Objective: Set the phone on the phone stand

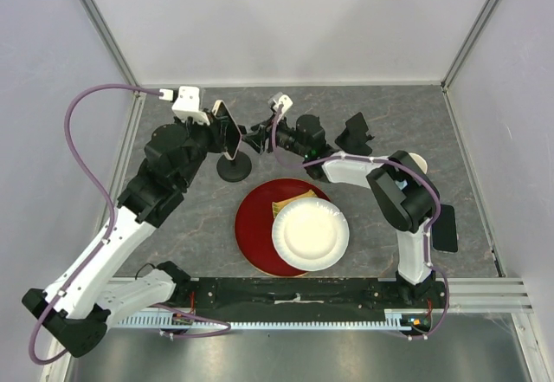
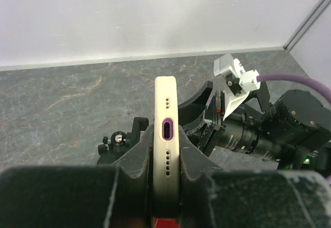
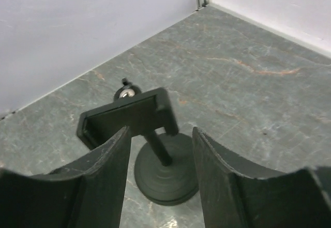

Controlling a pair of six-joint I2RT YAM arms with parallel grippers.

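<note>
Phone [image 1: 228, 128] is held off the table, pinched by its faces in the left gripper [image 2: 166, 168], close beside the phone stand [image 1: 234, 169]. Only the left wrist view shows its pale bottom edge and port. Only the right wrist view shows the right gripper [image 3: 161, 135] spread wide, flanking the stand's stem; whether it touches the stand cannot be told.

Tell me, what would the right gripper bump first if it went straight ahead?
Probably the phone stand: its tilted plate sits just ahead of the right gripper, whose fingers are open. How near is unclear.
</note>
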